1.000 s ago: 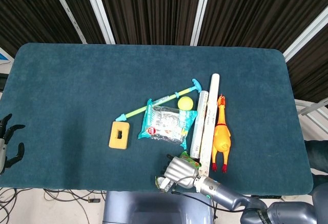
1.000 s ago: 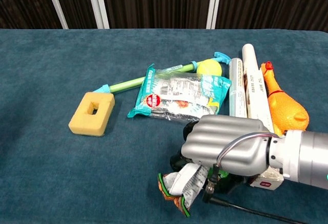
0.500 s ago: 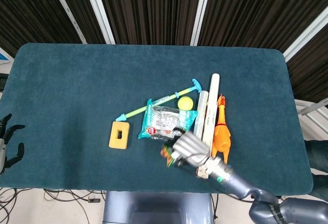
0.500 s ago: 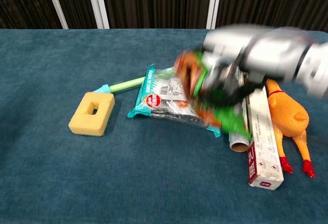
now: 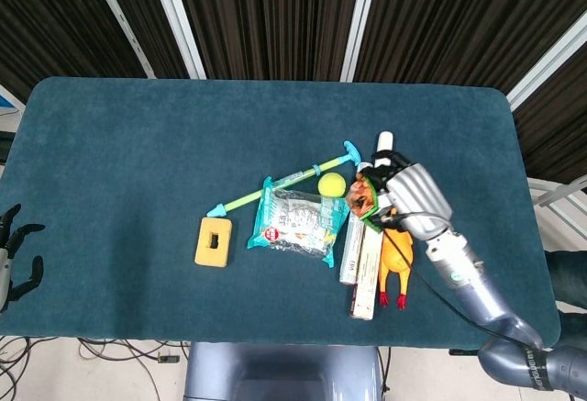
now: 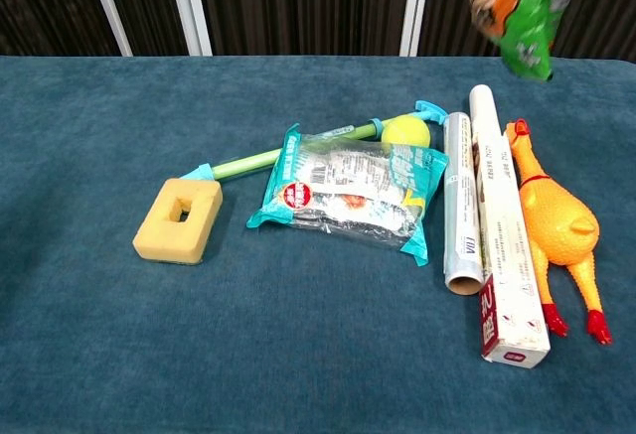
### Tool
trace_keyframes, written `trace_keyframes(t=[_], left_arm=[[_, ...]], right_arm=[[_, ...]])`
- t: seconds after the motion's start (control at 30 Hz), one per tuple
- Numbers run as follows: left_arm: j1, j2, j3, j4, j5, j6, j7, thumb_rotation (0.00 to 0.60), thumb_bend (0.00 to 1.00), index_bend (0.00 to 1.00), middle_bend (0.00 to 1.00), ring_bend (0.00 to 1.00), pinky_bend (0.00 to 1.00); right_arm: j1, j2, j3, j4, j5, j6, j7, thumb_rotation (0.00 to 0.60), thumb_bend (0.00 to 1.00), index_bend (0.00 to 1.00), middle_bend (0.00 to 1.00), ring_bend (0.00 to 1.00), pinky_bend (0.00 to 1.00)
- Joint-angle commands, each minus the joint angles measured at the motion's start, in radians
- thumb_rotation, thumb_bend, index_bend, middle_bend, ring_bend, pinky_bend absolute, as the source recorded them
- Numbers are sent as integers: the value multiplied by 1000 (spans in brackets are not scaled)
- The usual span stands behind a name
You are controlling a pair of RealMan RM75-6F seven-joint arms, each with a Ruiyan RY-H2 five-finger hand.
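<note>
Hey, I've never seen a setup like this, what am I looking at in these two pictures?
This is a two-armed robot with humanlike hands at a blue table. One picture looks down from its head, the other forward from its chest. The right hand holds a green and orange snack packet up above the table; it shows at the top of the chest view too. The left hand sits at the table's edge, open and holding nothing. On the table lie a yellow sponge, a teal food bag, a yellow ball, a green stick, a foil roll, a long box and a rubber chicken.
</note>
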Motion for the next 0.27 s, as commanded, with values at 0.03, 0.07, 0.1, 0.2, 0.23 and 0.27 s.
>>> trace_keyframes(t=[0.03,0.07,0.1,0.2,0.23,0.27], left_arm=[[0,0,0,1,1,2,1,600,510,264,0,0,0],[1,0,-1,1,1,3,1,600,510,264,0,0,0],[1,-1,-1,1,1,3,0,600,510,264,0,0,0],[1,-1,-1,1,1,4,0,600,510,264,0,0,0],[1,-1,0,1,2,4,1,600,510,264,0,0,0],[1,-1,0,1,2,4,2,600,510,264,0,0,0]], right_arm=[[-22,37,24,-9,15,32,53,600,510,528,549,595,274],[-26,46,27,-12,16,36,65,600,510,528,549,595,274],[-29,54,29,-13,17,40,74,600,509,529,549,595,274],[-38,73,35,-13,23,49,97,600,509,529,549,596,274],[-40,79,35,-13,26,50,105,600,509,529,549,596,274],[-42,83,35,-13,27,50,111,600,508,529,549,596,274]])
